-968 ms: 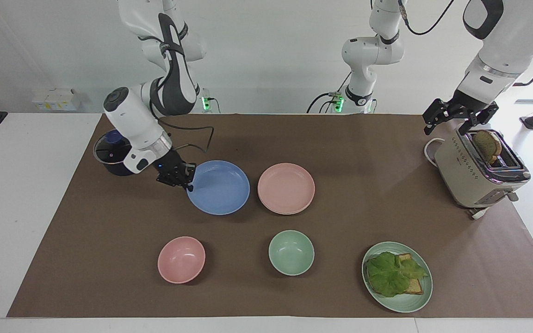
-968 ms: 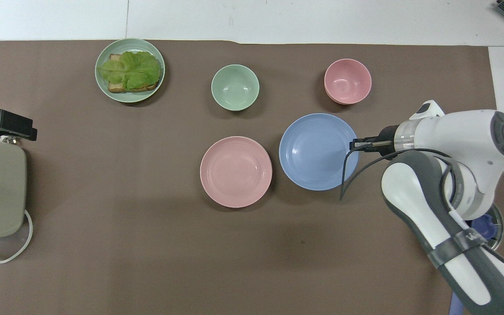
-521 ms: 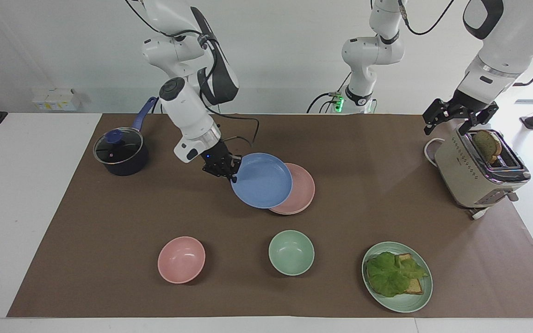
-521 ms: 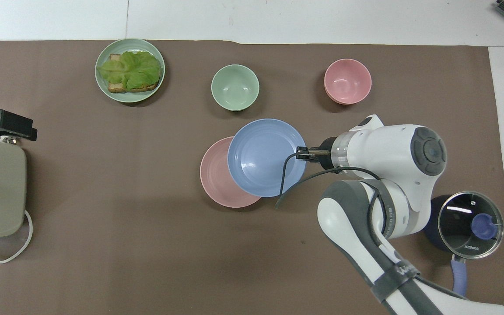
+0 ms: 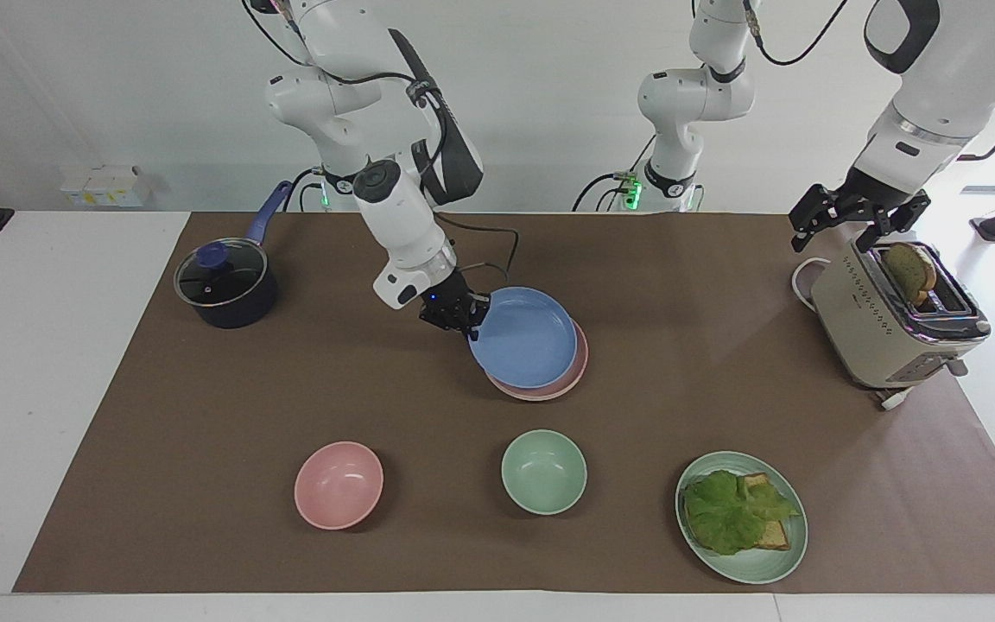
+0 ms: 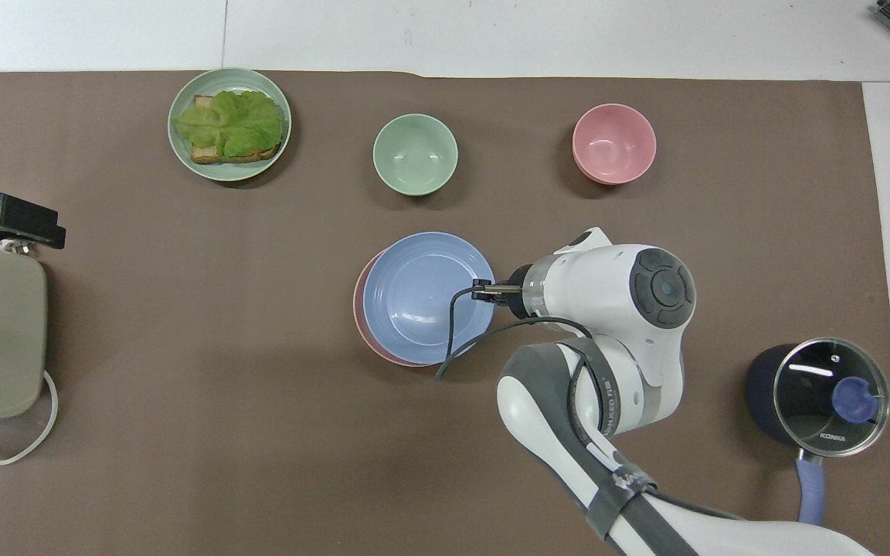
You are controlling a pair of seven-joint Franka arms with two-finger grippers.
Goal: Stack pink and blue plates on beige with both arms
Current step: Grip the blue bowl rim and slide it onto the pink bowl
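Toaster (image 5: 890, 324) cut off in the overhead view, left gripper (image 5: 856, 220) spread wide over it, blue plate (image 5: 522, 337) clamped at its rim by right gripper (image 5: 465, 318), hiding most of pink plate (image 5: 582, 363) beneath, mid-table, beige plate indiscernible.

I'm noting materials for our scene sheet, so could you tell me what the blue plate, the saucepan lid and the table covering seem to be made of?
Blue plate: probably matte plastic or a similar composite; even colour, soft sheen, faint rings inside.
Saucepan lid: clear glass with a blue knob; reflections show and the dark pot is visible through it.
Table covering: looks like brown paper; flat, dull, thin edge.
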